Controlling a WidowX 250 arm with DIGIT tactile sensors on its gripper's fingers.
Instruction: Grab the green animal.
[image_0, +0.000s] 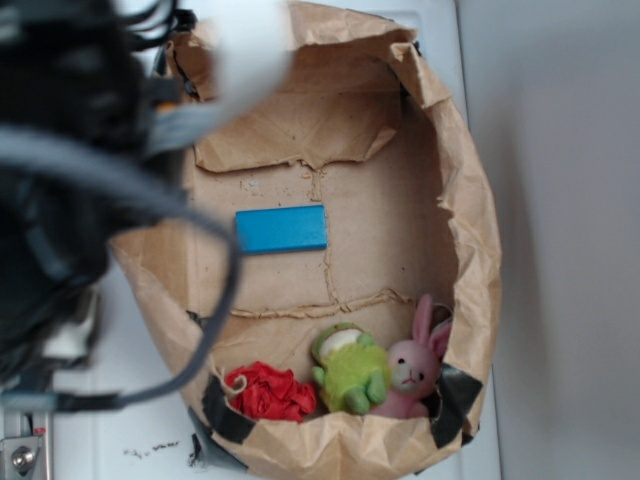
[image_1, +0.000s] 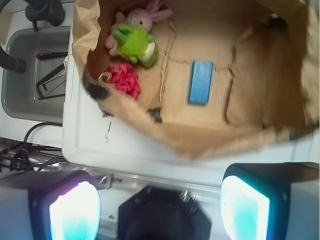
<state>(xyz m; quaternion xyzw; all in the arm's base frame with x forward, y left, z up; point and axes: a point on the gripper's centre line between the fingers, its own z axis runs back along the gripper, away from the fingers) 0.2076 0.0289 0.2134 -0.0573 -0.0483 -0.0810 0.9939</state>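
Wrist: green animal (image_1: 134, 44) touching pink bunny (image_1: 141, 18).

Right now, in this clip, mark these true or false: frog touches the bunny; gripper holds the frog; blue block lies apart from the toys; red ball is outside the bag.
1. The frog touches the bunny. True.
2. The gripper holds the frog. False: its fingers are spread with nothing between them, off to the side of the bag.
3. The blue block lies apart from the toys. True.
4. The red ball is outside the bag. False: it lies inside, beside the frog.
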